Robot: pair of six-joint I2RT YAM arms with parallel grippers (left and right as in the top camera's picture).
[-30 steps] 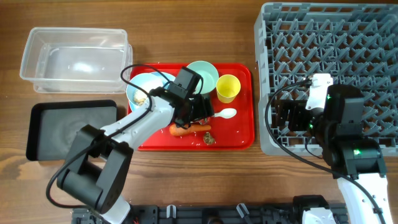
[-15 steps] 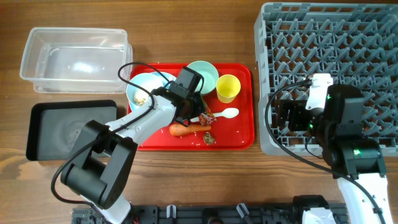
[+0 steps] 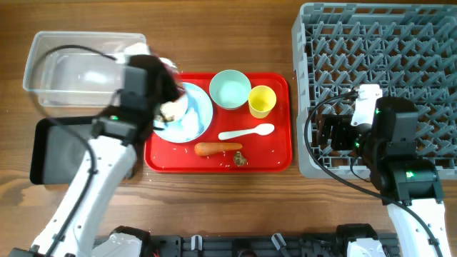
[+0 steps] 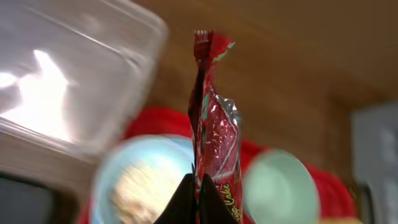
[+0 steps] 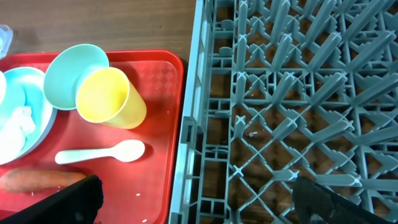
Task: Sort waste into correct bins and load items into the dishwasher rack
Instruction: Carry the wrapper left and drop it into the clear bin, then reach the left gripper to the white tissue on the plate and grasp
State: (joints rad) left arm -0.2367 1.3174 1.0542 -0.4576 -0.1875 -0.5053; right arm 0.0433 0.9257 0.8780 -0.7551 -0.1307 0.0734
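Note:
My left gripper (image 4: pixel 198 200) is shut on the crumpled red-and-white wrapper (image 4: pixel 215 127), which stands up from the jaws. In the overhead view the left gripper (image 3: pixel 168 74) is blurred, at the red tray's far left corner beside the clear tub (image 3: pixel 84 68). The black tray (image 3: pixel 48 150) lies in front of the tub. On the red tray sit the light-blue plate (image 3: pixel 191 113) with a white tissue (image 5: pixel 16 122), the mint bowl (image 3: pixel 230 89), yellow cup (image 3: pixel 262 101), spoon (image 3: pixel 246 132), carrot (image 3: pixel 218 148) and brown scraps (image 3: pixel 239 160). My right gripper (image 5: pixel 199 205) stands open over the dishwasher rack's (image 3: pixel 382 71) left rim.
The red tray (image 3: pixel 275 153) sits between the bins and the rack. The rack's upright pegs (image 5: pixel 292 74) fill the right side. Bare wood table shows along the front edge and behind the red tray.
The left gripper shut on the wrapper on the red tray, lifted it and swung left toward the clear tub. The right arm has stayed still.

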